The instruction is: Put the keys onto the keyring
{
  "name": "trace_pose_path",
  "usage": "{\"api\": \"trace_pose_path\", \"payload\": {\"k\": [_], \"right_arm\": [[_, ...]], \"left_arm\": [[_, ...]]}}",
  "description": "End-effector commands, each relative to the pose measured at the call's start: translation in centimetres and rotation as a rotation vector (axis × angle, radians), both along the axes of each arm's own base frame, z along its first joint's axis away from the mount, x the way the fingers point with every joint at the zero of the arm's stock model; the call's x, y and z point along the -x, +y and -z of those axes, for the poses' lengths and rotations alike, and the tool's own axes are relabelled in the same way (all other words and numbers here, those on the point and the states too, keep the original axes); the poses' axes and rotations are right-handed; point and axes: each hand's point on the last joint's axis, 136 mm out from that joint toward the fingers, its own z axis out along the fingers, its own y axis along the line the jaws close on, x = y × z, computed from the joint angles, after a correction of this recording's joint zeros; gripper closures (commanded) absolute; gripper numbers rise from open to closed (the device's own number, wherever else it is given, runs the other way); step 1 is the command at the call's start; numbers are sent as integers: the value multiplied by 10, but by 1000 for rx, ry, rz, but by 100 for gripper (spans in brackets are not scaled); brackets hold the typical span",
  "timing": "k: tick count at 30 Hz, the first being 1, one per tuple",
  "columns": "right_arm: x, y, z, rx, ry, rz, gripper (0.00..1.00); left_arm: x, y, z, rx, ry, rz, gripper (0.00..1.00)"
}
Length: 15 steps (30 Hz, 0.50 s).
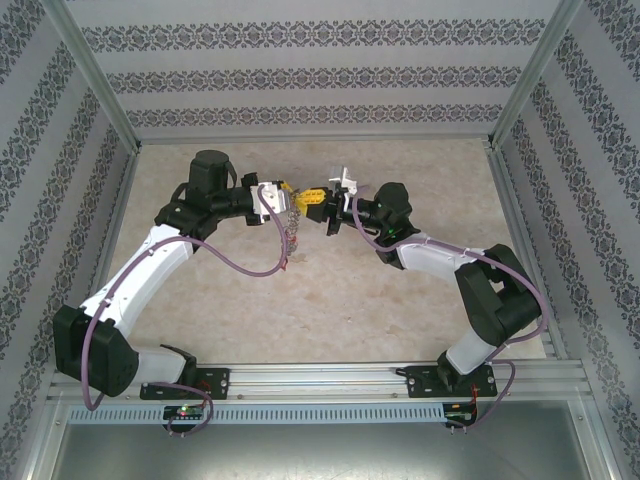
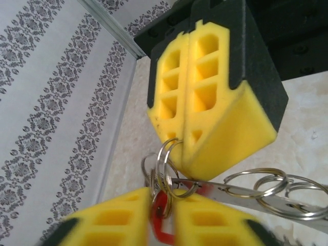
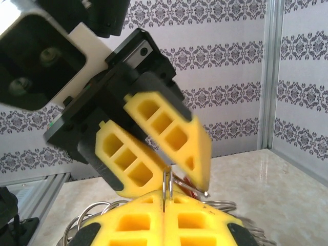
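In the top view the two arms meet just above the middle of the frame, over the beige counter (image 1: 400,320). The left gripper (image 1: 286,190) and the right gripper (image 1: 312,198) point at each other, tips nearly touching. From where they meet, the keyring (image 1: 291,235) hangs down toward the counter as a thin, bumpy silver string. A small reddish bit shows at its lower end, too small to name.

The left wrist view has its own yellow pads (image 2: 118,223) along the bottom edge. The left jaws are closing on a key (image 2: 161,228), whose red head sits between the two pads at bottom centre. Just above it, several thin rings (image 2: 165,156) of the keyring overlap. One of them runs into the tip of the right gripper's pads, which sit in the upper centre pressed together with no gap. At the lower right a flat metal strip (image 2: 241,193) runs toward the edge with more rings strung along it.

The right wrist view has its own pads along the bottom. The right jaws are closed tight on the keyring, with one thin ring standing on edge straight up out of the seam between them at lower centre. The left gripper comes in from the upper left, its pads angled down to that ring, and a bit of red shows just under their tips. More rings lie behind the right pads at the bottom left. Whether the key is threaded onto a ring cannot be told.
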Motion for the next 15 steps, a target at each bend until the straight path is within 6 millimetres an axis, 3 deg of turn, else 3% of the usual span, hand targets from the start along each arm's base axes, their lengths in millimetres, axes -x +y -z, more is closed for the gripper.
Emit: {"api": "trace_pose_path", "payload": {"k": [1, 15], "right_arm": [[5, 4, -19, -46, -44, -26, 100], [-22, -9, -70, -295, 91, 178, 100]], "left_arm": [[6, -7, -9, 7, -53, 30, 100], [11, -7, -8, 49, -72, 4, 100]]}}
